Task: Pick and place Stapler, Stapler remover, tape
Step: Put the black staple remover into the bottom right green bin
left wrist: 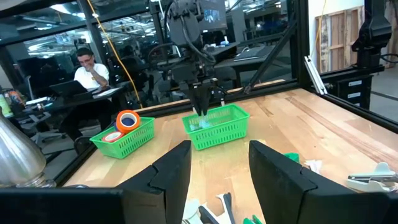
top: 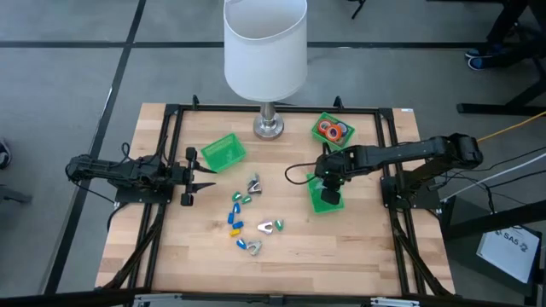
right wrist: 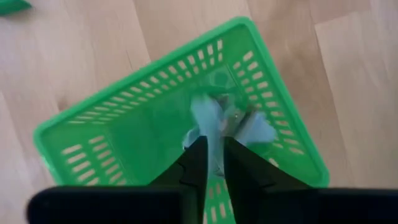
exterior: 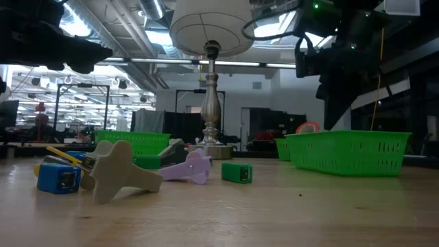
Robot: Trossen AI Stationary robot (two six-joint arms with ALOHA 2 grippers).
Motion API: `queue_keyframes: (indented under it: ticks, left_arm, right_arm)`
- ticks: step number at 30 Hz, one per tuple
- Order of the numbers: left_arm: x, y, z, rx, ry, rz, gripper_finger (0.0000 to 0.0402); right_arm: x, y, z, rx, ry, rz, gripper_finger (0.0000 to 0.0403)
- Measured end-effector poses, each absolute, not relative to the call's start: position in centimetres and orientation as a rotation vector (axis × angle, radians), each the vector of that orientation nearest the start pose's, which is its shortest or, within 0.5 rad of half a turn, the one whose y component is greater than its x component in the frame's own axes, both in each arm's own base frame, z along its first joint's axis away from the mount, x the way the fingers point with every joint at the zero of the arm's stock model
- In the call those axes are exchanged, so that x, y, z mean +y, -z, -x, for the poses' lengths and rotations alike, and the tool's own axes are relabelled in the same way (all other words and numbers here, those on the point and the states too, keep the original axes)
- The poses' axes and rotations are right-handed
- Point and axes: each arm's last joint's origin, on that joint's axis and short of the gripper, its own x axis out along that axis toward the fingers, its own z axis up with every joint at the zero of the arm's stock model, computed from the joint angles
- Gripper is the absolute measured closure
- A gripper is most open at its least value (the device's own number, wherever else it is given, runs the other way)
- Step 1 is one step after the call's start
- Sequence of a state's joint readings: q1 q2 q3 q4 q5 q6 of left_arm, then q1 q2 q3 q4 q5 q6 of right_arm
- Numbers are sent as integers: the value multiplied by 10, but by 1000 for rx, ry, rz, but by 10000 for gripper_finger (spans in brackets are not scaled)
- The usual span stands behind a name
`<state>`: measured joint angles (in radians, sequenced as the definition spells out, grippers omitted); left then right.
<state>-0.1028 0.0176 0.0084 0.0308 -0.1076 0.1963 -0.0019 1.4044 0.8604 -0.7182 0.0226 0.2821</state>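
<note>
The right gripper [top: 331,198] hangs over the green slotted plastic basket [right wrist: 112,124] on the desk's right side, jaws barely parted above pale claw-shaped pieces [right wrist: 211,121] inside, apparently a drop-off. The orange and red tape rolls [top: 332,130] sit sorted in the far green basket [top: 323,118]. The left gripper [top: 203,177] waits at the left, jaws apart. No readable writing shows on the items.

Robotics lab/workshop: black rig frame [top: 388,153] round wooden table [top: 281,264], person at desk [left wrist: 87,65], exposed ceiling ducts.
</note>
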Motion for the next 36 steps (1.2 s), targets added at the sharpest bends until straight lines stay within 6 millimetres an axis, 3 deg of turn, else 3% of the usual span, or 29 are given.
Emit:
queue_keyframes:
  ticks: [9,16,25,31,36]
  left_arm:
    - [-7,-168,-98,-21,-7,-194,245]
    - [-7,-168,-98,-21,-7,-194,245]
    - [-7,-168,-98,-21,-7,-194,245]
    - [-7,-168,-98,-21,-6,-194,245]
    - [-7,-168,-98,-21,-6,-194,245]
  right_arm:
    - [-2,-210,-254,1199,205,-246,276]
    - [3,-230,-280,1130,193,-225,241]
    - [13,-233,-321,1066,144,-9,237]
    - [10,-219,-352,1019,59,63,237]
    - [3,-220,-371,997,18,126,237]
